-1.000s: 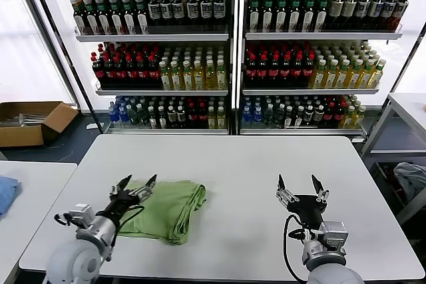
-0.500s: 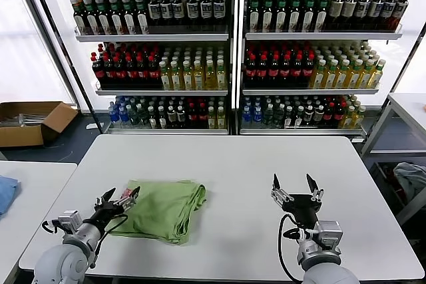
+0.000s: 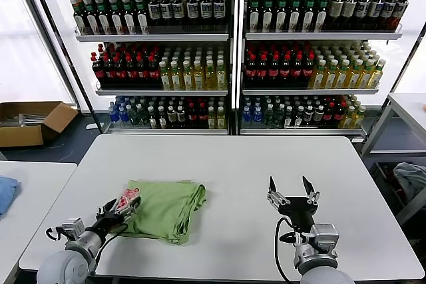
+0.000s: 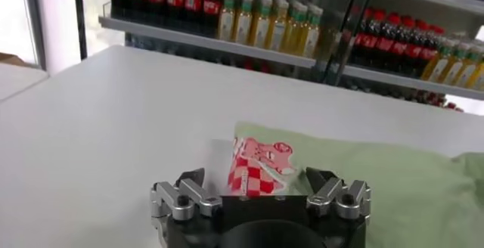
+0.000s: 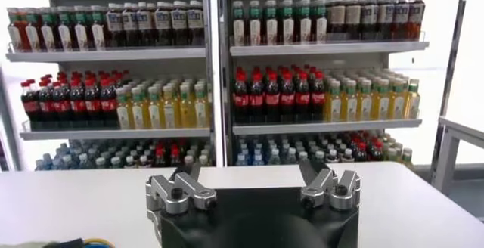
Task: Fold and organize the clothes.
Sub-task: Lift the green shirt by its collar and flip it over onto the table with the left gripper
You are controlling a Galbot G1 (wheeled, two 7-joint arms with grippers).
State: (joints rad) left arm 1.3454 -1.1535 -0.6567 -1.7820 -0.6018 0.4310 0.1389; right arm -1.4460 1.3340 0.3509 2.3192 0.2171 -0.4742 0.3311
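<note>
Shirt [image 3: 166,208]: light green. Packet: red-and-white checked print [image 4: 257,168] (pink figure in it). Table [image 3: 253,164]: white. Grippers [image 3: 120,206] [image 3: 291,192]: black, silver knuckles. Cloth [image 3: 6,192]: blue. Box [image 3: 30,122]: brown.

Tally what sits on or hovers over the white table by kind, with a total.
Folded green polo shirt: 1
Red-and-white checked packet: 1
Robot tools: 2, the left tool at the shirt's near left corner and the right tool over bare table, both open
Total: 4
</note>
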